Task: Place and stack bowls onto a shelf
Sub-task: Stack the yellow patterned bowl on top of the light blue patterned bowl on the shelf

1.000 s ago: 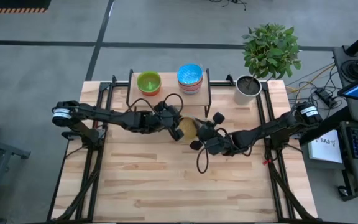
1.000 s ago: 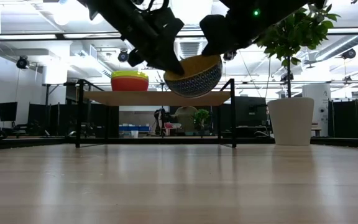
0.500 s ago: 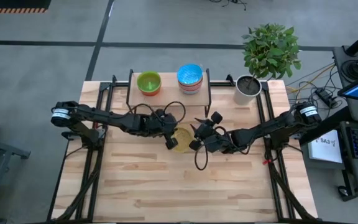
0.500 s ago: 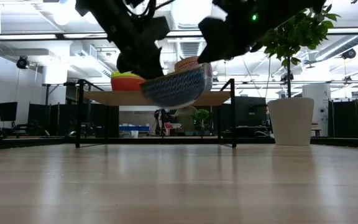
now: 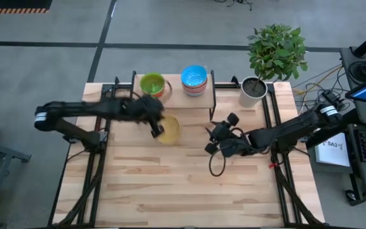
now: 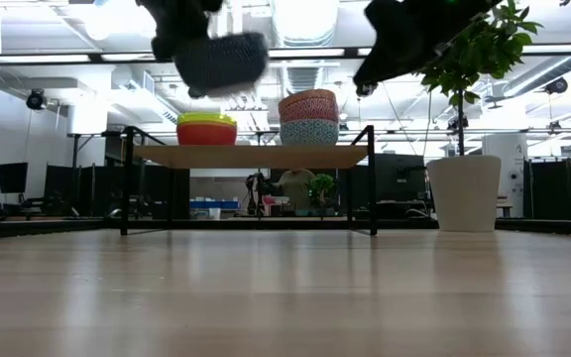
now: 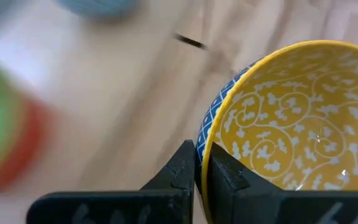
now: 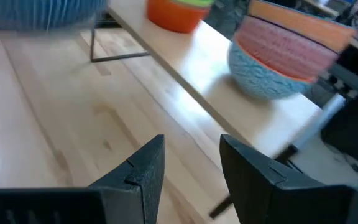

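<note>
My left gripper [image 5: 159,127] is shut on a bowl with a yellow patterned inside [image 5: 169,130] and a blue-white outside [image 6: 222,59]. The bowl is in the air in front of the shelf [image 5: 173,97], above the height of its top board [image 6: 256,156]. On the board stand two bowl stacks: one with a green bowl on top [image 5: 152,84], one with a light blue bowl on top [image 5: 194,77]. My right gripper [image 5: 217,137] is open and empty over the table's middle, to the right of the held bowl. My left gripper pinches the bowl's rim [image 7: 204,140], with one finger [image 7: 229,180] inside the bowl and the other [image 7: 180,171] outside on the blue-white wall. The bowl is lifted clear of the table, mouth up and roughly level.
A white plant pot with a leafy plant [image 5: 254,90] stands at the table's far right, beside the shelf. Black frame rails [image 5: 96,159] run along the table's left and right sides. Bare wooden tabletop [image 5: 183,191] lies near me.
My left gripper has carried the bowl up and toward the table's left and far edge, from the middle to just in front of the shelf's green stack. The bowl, tilted before, now sits about level. My right gripper has drawn away from the bowl toward the table's right.
</note>
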### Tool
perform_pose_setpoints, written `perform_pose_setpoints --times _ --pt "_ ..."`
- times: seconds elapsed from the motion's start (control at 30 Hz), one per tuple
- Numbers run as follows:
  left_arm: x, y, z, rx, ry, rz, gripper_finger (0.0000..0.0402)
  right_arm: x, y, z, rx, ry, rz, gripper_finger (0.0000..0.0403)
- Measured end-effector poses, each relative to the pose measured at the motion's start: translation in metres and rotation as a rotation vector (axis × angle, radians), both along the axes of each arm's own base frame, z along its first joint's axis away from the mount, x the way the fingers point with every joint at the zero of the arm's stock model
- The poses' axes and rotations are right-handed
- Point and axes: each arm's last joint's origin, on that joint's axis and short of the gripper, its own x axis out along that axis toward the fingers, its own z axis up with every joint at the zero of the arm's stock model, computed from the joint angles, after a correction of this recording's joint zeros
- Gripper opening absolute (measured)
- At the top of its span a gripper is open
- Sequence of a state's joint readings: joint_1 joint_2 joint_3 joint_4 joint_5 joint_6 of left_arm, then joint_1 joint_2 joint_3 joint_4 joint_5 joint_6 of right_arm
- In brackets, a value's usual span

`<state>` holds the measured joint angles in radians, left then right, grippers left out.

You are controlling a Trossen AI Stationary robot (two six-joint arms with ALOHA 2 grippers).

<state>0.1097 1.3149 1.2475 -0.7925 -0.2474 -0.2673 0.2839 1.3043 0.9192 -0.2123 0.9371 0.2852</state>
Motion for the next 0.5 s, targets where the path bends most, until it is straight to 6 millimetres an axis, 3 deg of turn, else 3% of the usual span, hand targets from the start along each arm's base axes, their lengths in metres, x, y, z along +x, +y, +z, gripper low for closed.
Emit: perform_pose_setpoints --times 0.13,0.23,0.4,0.5 --pt "-0.028 0.036 0.051 0.093 -0.001 0.128 0.0001 -0.009 -0.002 0.007 0.014 -0.013 -0.004 0.0145" --pt "-0.046 0.067 0.078 0.134 0.014 0.23 0.0001 -0.01 -0.002 0.008 0.014 -0.018 -0.006 0.0145" --pt "-0.068 0.115 0.089 0.116 0.082 0.349 0.0001 -0.008 -0.002 0.003 0.009 0.005 -0.008 0.0145" --pt "-0.074 0.131 0.089 0.09 0.073 0.346 0.0001 -0.007 -0.002 0.001 0.014 0.009 -0.008 0.0145"
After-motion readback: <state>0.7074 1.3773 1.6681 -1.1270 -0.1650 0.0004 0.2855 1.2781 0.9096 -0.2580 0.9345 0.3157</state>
